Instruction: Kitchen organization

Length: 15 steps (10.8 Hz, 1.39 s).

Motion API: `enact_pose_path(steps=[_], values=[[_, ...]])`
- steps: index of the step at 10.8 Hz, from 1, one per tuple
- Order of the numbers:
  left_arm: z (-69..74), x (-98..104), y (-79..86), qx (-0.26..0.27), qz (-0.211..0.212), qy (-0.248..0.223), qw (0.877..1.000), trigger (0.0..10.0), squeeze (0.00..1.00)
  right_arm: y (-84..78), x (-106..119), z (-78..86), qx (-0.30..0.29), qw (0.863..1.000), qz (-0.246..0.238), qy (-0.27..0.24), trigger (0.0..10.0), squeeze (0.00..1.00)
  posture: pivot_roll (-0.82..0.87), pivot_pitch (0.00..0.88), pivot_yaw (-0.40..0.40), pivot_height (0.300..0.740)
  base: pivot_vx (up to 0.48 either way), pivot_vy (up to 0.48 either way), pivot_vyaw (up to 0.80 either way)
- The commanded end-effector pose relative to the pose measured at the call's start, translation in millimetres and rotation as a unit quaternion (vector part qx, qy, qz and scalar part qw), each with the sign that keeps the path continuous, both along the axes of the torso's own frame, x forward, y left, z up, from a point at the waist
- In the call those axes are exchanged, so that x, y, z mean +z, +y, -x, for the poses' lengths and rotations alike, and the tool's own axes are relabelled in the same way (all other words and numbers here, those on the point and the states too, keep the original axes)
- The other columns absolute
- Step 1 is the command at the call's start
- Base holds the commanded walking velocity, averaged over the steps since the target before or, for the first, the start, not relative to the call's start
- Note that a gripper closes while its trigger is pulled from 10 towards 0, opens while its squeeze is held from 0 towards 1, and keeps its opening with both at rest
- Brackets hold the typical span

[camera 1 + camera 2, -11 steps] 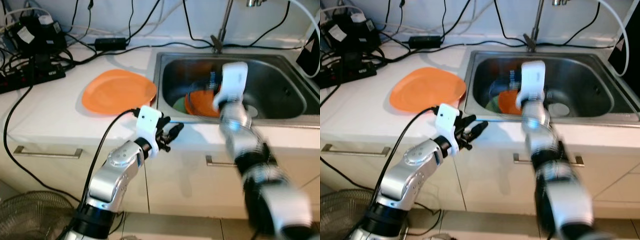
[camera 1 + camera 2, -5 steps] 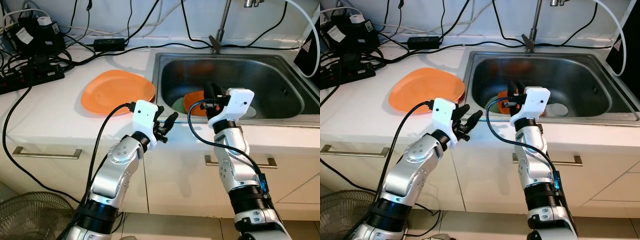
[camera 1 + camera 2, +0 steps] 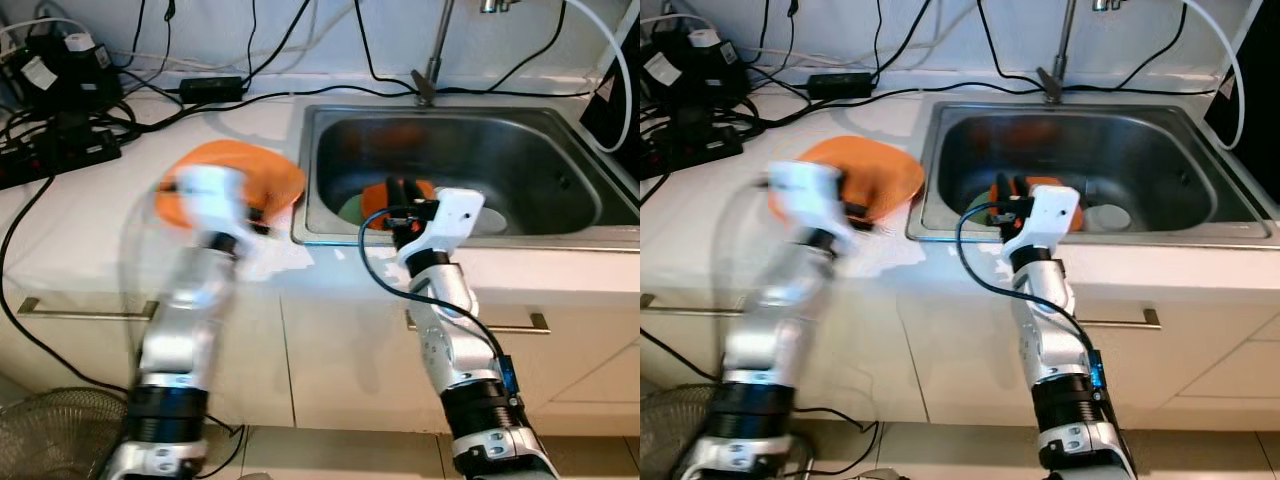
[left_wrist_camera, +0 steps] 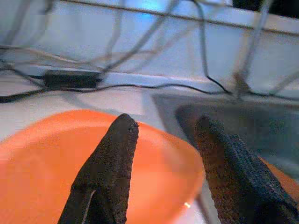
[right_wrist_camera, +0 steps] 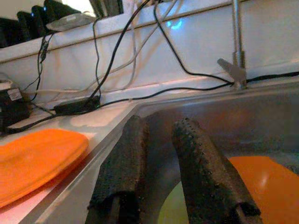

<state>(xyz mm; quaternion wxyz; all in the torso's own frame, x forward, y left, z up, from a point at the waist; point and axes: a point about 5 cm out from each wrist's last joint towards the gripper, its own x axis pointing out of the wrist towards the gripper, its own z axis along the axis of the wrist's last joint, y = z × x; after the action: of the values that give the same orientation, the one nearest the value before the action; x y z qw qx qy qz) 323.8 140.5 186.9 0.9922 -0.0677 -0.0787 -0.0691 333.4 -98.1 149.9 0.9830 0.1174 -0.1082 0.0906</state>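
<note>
Plate: our orange plate (image 4: pixel 56 163) lay on the counter (image 3: pixel 80 215) beside the sink (image 3: pixel 560 150); we judged it light, stiff, slippery, best pinched at its rim.
Left gripper (image 4: pixel 163 140): fingers parted, empty, above the plate.
Right gripper (image 5: pixel 159 140): slightly parted, empty, at the sink edge.

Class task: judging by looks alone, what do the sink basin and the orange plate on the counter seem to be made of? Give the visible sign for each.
Sink basin: likely stainless steel, with a brushed grey sheen and soft reflections on its walls.
Orange plate: probably plastic or melamine, though glazed ceramic is possible; the colour is uniform and opaque, with a smooth, slightly glossy surface and a small highlight.
</note>
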Motion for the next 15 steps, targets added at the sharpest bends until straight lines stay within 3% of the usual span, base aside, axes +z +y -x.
enact_pose_path(steps=[1,2,5,6,7,10,13,15], values=[[1.9,2.1,17.3,0.028,-0.007,0.006,1.000,10.0,0.00,3.5,-5.4,1.8,0.006,1.000,0.003,0.016,10.0,0.00,0.14,0.000,0.018,0.740,0.000,0.000,0.00],[8.5,4.2,41.2,0.061,-0.003,0.010,0.998,10.0,1.00,5.0,-7.0,2.6,0.009,1.000,0.005,0.021,10.0,0.00,0.15,0.000,0.016,0.740,0.000,0.000,0.00],[29.6,10.6,89.0,0.152,0.063,0.023,0.986,10.0,1.00,6.4,-10.4,2.6,0.014,0.999,0.006,0.030,10.0,0.00,0.18,0.000,0.008,0.740,0.000,0.000,0.00],[34.4,10.8,96.2,0.160,0.081,0.040,0.983,10.0,1.00,8.3,-11.4,2.4,0.018,0.999,0.007,0.033,10.0,0.00,0.18,0.000,0.008,0.740,0.000,0.000,0.00],[37.0,7.2,99.5,0.163,0.096,0.067,0.980,10.0,0.00,10.0,-12.4,2.3,0.022,0.999,0.009,0.036,10.0,0.00,0.18,0.000,0.008,0.740,0.000,0.000,0.00],[39.9,-11.2,98.4,0.131,0.160,0.186,0.961,10.0,0.00,11.5,-11.6,2.5,0.023,0.999,0.007,0.034,10.0,0.00,0.19,0.000,0.017,0.740,0.000,0.000,0.00],[35.2,-11.9,93.6,0.099,0.168,0.218,0.956,10.0,0.00,11.2,-12.5,2.9,0.021,0.999,0.007,0.035,10.0,0.00,0.17,0.000,0.027,0.740,0.000,0.000,0.00],[30.0,-15.1,86.5,0.084,0.199,0.254,0.943,10.0,0.00,11.7,-10.9,2.4,0.022,0.999,0.005,0.032,10.0,0.00,0.17,0.000,0.040,0.740,0.000,0.000,0.00]])
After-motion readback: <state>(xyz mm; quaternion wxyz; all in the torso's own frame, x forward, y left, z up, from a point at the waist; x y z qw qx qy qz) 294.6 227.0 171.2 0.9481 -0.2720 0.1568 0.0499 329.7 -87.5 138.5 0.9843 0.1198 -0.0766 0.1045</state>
